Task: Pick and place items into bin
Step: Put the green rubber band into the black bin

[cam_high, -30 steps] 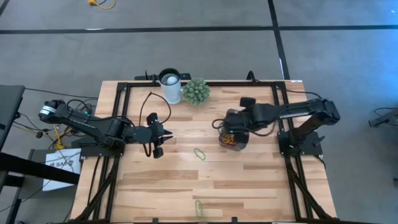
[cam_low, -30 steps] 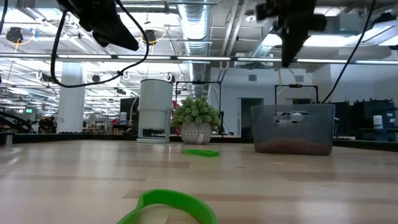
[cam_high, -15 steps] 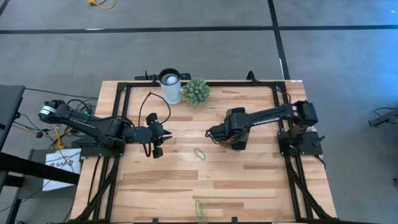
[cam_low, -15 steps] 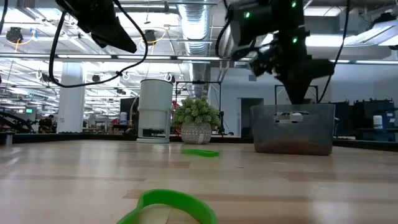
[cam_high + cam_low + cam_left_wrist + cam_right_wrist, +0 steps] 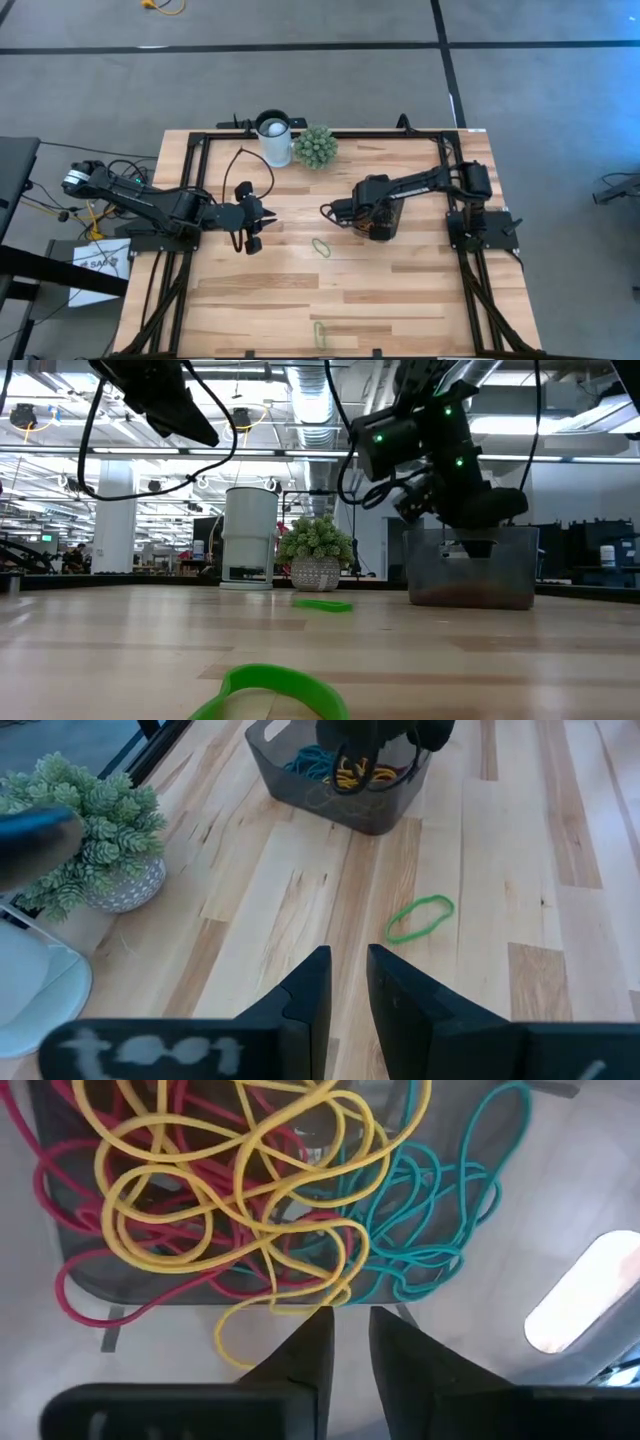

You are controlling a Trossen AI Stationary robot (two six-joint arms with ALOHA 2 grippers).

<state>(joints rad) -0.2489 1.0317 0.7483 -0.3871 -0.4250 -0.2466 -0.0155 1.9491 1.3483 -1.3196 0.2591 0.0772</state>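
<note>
- Since the rubber bands are thin, limp loops, they are likely to weigh almost nothing, flop and stretch when lifted, and cling or spring off a finger; a pinch across 1 strand where it lies flat on the wood looks like the soundest hold.
- 2 green bands are lying loose on the bench: one green band near the middle, between the 2 arms, and a second green band close to the front edge.
- Inside the bin, standing right of the bench's middle, a tangled heap of yellow, red and teal bands is lying on the floor of the container.
- Over that bin the right gripper is hanging with its fingers only a narrow slot apart and nothing between them; the yellow loops are lying just past the fingertips, though I cannot tell whether they are touching.
- Off toward the bench's left edge the left gripper is waiting above bare wood, fingers narrowly apart and holding nothing, the middle green band lying ahead of it.
</note>
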